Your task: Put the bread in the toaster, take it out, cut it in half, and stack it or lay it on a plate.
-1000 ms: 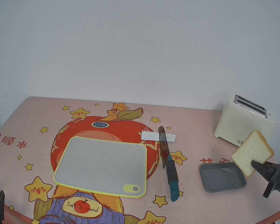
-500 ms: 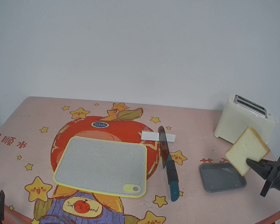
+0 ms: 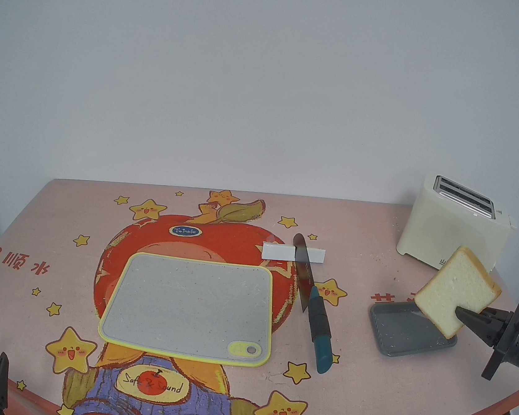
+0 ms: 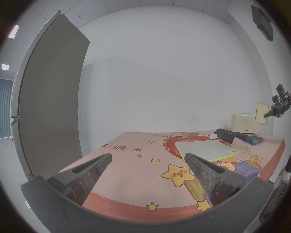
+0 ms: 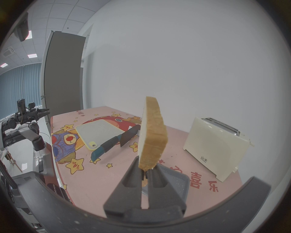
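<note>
At the right of the frame, the right hand (image 3: 461, 313) is closed on the middle of one edge of the bread (image 3: 456, 290), tilted above the grey plate (image 3: 403, 332). I would raise it over the toaster (image 3: 454, 226), align the slice with a slot, then lower slowly.

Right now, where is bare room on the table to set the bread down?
The cutting board is bare. Open table lies left of it, and between the knife and the tray. Crowded: the right corner, with toaster, tray and the bread in the right pincer.
</note>
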Controlling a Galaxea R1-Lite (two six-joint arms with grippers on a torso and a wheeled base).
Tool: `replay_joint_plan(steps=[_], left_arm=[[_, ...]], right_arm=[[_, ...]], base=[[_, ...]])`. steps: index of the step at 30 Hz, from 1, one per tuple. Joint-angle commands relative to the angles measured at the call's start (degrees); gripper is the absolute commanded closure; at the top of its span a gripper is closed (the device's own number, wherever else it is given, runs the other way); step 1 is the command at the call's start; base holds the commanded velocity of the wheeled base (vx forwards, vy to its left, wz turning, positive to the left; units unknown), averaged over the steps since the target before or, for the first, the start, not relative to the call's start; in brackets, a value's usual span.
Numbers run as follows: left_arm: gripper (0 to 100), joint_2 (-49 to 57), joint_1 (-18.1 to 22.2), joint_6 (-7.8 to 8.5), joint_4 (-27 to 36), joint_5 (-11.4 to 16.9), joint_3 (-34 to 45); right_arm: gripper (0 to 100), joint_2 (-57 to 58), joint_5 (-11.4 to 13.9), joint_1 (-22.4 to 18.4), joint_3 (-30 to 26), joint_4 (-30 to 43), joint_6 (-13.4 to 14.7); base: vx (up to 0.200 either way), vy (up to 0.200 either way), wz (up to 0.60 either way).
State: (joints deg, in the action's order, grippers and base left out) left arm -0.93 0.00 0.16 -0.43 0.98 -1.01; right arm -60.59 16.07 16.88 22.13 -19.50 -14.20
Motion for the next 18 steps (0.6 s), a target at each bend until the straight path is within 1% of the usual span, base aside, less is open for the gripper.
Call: replay_joint_plan(steps=[1, 4, 9, 18], left_arm=[[0, 0.31, 0.00, -0.42, -0.01, -0.27, 1.01], [0, 0.40, 0.09, -0.69, -0.01, -0.80, 1.01], [0, 0.31, 0.09, -0.69, -0.01, -0.80, 1.01], [0, 0.31, 0.09, -0.69, -0.01, -0.80, 1.01]], right_arm=[[100, 1.70, 0.02, 0.96, -0.07, 0.08, 0.05], [100, 1.52, -0.25, 1.05, -0.07, 0.08, 0.05], [100, 1.09, -1.65, 1.31, -0.07, 0.08, 0.05], [100, 1.17, -1.65, 1.31, -0.15, 0.08, 0.05]], base=[[0.000, -0.200, 0.00], [0.000, -0.200, 0.00], [0.000, -0.200, 0.00], [0.000, -0.200, 0.00]])
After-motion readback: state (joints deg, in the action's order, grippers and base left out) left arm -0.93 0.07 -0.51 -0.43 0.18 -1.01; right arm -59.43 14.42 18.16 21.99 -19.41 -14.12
